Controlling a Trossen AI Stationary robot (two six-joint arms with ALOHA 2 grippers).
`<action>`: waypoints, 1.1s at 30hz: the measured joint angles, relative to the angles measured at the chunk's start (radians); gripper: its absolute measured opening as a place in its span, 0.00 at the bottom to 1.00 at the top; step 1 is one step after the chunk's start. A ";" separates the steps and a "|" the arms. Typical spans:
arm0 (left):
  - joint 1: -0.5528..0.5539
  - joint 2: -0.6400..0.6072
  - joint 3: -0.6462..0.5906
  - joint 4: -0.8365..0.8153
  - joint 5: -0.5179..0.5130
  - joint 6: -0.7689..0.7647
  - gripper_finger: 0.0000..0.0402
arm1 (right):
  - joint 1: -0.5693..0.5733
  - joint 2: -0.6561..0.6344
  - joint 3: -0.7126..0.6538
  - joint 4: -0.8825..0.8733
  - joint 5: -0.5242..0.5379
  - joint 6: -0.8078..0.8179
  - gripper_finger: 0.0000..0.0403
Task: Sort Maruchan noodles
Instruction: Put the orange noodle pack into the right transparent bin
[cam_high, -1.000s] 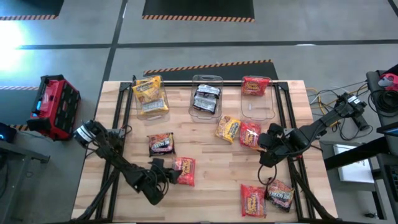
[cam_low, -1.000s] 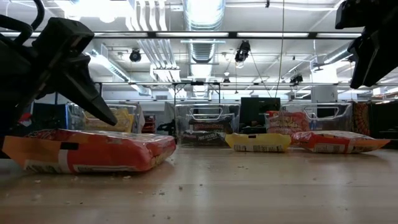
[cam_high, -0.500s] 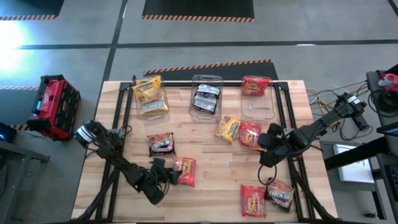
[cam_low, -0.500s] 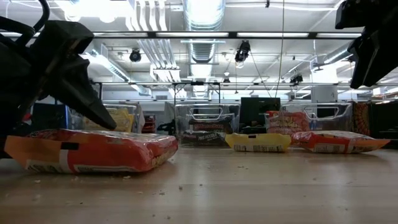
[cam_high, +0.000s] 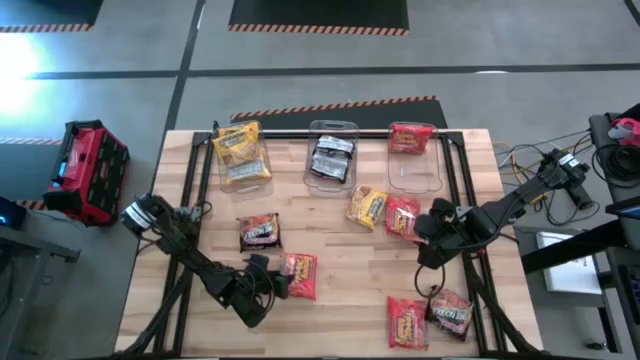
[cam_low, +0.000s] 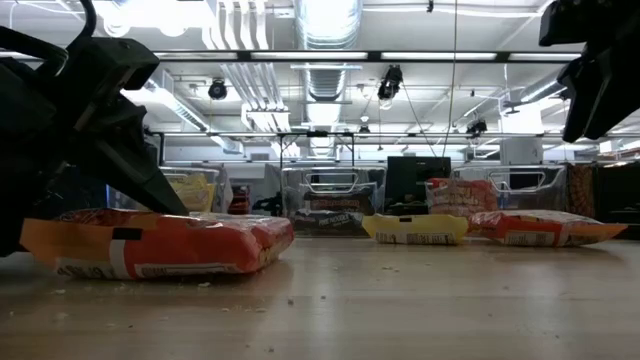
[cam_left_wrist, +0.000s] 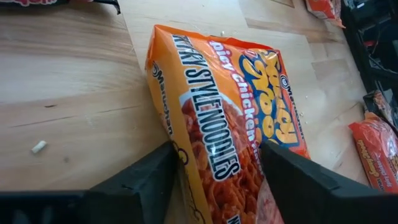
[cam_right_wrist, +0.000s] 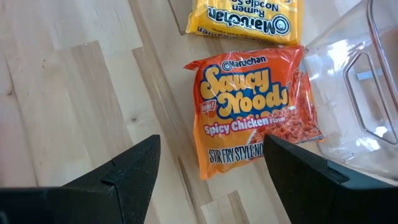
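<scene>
My left gripper (cam_left_wrist: 214, 174) has narrowed over the last second and now straddles the red packet (cam_high: 299, 275) at the table's (cam_high: 340, 290) near left, fingers at its two edges; a firm clamp is not yet evident. Next step: lift toward a bin (cam_high: 415, 165). My right gripper (cam_right_wrist: 211, 165) hangs spread above another red packet (cam_right_wrist: 252, 115).

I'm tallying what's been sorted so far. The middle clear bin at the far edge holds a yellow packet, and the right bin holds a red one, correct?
Not quite. In the high view the middle clear bin holds a dark packet, not a yellow one; the yellow packet lies in the left bin. The right bin does hold a red packet.
</scene>
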 joint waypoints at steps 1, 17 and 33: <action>0.001 -0.001 0.000 0.003 0.000 0.000 0.51 | 0.000 0.000 0.000 0.000 0.000 -0.009 0.68; -0.002 -0.067 -0.001 0.011 0.017 0.058 0.41 | 0.000 0.000 0.000 0.064 0.010 -0.033 0.68; -0.002 -0.079 -0.001 0.022 -0.067 0.156 0.32 | 0.000 0.000 0.000 0.428 0.043 -0.124 0.68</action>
